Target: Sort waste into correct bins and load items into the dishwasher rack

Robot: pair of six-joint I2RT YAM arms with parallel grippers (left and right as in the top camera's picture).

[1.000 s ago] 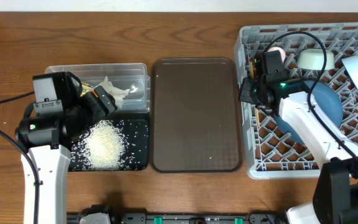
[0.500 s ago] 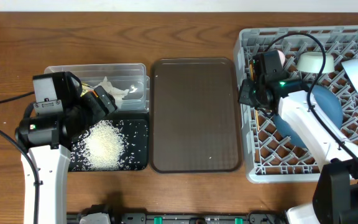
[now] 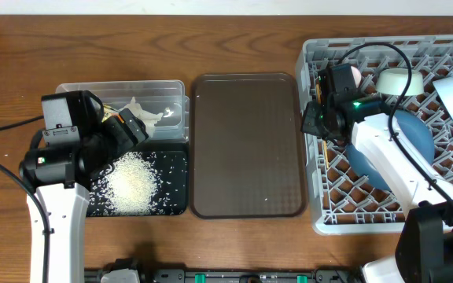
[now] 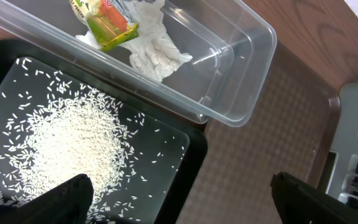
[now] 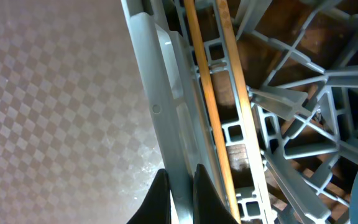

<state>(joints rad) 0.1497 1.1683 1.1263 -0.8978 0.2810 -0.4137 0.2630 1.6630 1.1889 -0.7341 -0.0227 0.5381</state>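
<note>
Two chopsticks [image 5: 206, 93] lie inside the dishwasher rack [image 3: 311, 181] along its wall; right gripper [image 5: 180, 188] hangs clenched there, left gripper [image 4: 185, 199] gapes empty.

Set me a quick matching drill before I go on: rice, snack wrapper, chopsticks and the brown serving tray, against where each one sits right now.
Things:
1. rice grains
2. snack wrapper
3. chopsticks
4. brown serving tray

Places:
A. in the clear tub, on the tissue
B. inside the rack, along its edge nearest the serving tray
C. between the clear tub and the rack
D. in the black tray

Pairs: 1-D, 2-A, 3-B, 4-C
</note>
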